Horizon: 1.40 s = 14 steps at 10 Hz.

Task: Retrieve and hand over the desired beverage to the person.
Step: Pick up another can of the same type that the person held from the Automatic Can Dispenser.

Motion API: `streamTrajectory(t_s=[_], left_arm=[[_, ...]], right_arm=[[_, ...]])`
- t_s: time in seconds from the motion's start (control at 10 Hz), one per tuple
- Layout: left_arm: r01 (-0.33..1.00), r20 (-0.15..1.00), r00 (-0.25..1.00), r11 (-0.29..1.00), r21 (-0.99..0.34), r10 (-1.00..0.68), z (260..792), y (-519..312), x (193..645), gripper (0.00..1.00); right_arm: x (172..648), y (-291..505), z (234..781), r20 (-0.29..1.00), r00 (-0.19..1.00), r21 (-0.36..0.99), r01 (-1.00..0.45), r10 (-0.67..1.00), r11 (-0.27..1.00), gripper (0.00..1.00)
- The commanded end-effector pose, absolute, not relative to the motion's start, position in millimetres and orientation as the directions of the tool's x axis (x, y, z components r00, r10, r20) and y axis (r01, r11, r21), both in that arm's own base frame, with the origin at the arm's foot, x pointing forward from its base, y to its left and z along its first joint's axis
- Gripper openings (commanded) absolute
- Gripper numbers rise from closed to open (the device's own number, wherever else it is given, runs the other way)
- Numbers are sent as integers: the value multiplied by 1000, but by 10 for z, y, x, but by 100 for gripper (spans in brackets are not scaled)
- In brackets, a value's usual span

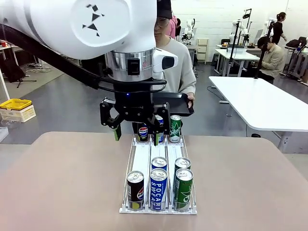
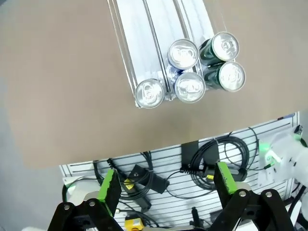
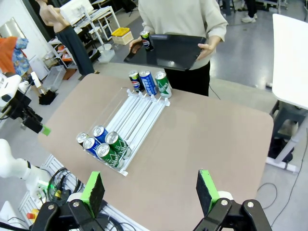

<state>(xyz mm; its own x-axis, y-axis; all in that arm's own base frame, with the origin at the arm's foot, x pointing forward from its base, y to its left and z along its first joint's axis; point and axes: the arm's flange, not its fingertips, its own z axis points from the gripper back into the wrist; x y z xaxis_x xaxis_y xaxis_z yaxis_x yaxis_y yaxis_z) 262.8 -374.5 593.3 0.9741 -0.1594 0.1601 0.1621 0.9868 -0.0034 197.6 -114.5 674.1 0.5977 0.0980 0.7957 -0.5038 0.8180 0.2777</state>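
The left fingers [image 1: 117, 133] hung raised above the bench [image 1: 62, 178], spread wide with nothing between them. In the front view they overlapped the far end of the 3-lane drinks rack [image 1: 140, 161], but no can was in their grasp. From the left wrist camera, they framed a slatted panel [image 2: 159, 163] strung with black cables at the bench's edge, with 5 silver can tops clustered at the rack's near end beyond it.

Those 5 stood upright against the near stop:
- A black Pepsi can [image 1: 135, 190] stood alone in the left lane.
- A Pocari Sweat can [image 1: 158, 188] stood in the middle lane, with a second blue can [image 1: 159, 163] touching behind it.
- A front green can [image 1: 183, 188] stood in the right lane, with a rear green can [image 1: 182, 164] just behind.

At the rack's far end stood 3 more, 1 per lane: a far Pepsi can [image 1: 143, 132], a far blue can [image 3: 148, 82] partly hidden by the fingers in the front view, and a far green can [image 1: 175, 128].

The person [image 1: 180, 62] in the light grey sweatshirt stood at the far side, just beyond the rack, holding a black tray [image 1: 179, 102] level with a hand at each end. A dark can [image 3: 146, 41] stood upright on the tray near 1 end.

The right fingers [image 3: 94, 192] were released too — wide apart, empty and high over the robot's side of the bench, well clear of the rack.
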Motion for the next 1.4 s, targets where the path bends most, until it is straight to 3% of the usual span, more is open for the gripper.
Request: streamTrajectory(t_s=[0.0, 0.6, 0.8, 1.1, 1.3], left_arm=[[186, 168, 968, 982, 13, -186, 5992, -3724, 2535, 100], [187, 159, 970, 982, -5, -184, 5961, -3779, 2539, 100], [263, 136, 958, 963, -54, -254, 5556, -4024, 2553, 100], [272, 135, 955, 962, -37, -265, 5254, -4188, 2556, 100], [194, 130, 972, 981, 15, -194, 4977, -4225, 2491, 100]], right_arm=[[1982, -1133, 6732, 797, 595, 284, -514, 98, 809, 100], [1982, -1133, 6732, 797, 595, 284, -514, 98, 809, 100], [1982, -1133, 6732, 797, 595, 284, -514, 98, 809, 100], [1982, -1133, 6732, 797, 595, 284, -514, 98, 809, 100], [1982, -1133, 6732, 797, 595, 284, -514, 98, 809, 100]])
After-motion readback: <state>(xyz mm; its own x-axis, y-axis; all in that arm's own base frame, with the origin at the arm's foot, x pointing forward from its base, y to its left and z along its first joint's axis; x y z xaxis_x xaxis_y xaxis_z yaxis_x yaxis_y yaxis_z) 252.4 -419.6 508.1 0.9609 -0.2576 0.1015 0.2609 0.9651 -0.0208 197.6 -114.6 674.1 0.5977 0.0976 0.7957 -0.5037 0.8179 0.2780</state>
